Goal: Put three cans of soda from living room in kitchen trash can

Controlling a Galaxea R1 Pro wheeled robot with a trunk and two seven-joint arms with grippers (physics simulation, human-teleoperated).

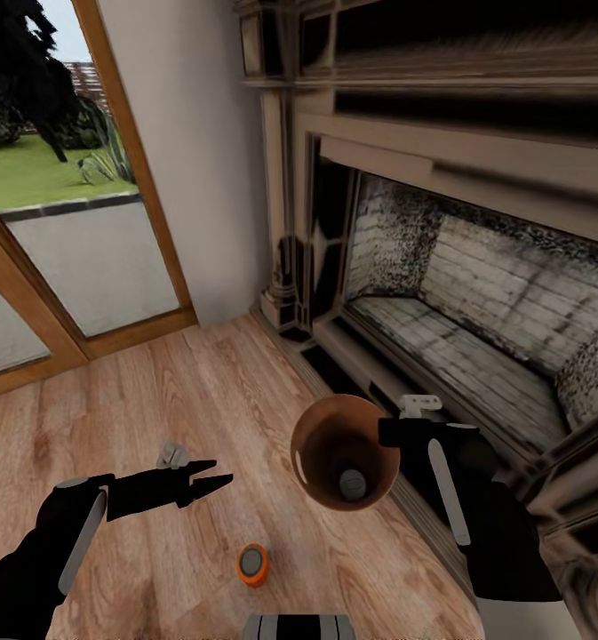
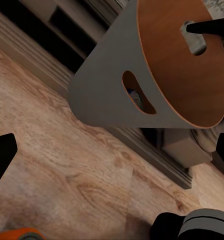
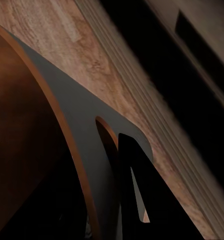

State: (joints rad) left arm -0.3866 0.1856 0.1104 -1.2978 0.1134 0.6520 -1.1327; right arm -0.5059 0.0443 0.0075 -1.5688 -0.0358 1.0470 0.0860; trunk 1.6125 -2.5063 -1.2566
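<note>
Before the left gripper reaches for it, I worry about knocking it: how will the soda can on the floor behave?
The soda can stands upright on smooth wood floor, so a side nudge probably tips it, then it rolls. Small, likely light.

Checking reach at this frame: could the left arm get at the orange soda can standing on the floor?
Probably yes. The soda can stands upright on bare wood floor, just below and right of the open, empty left gripper. Nothing lies between them; the bin is held aside by the right gripper.
</note>
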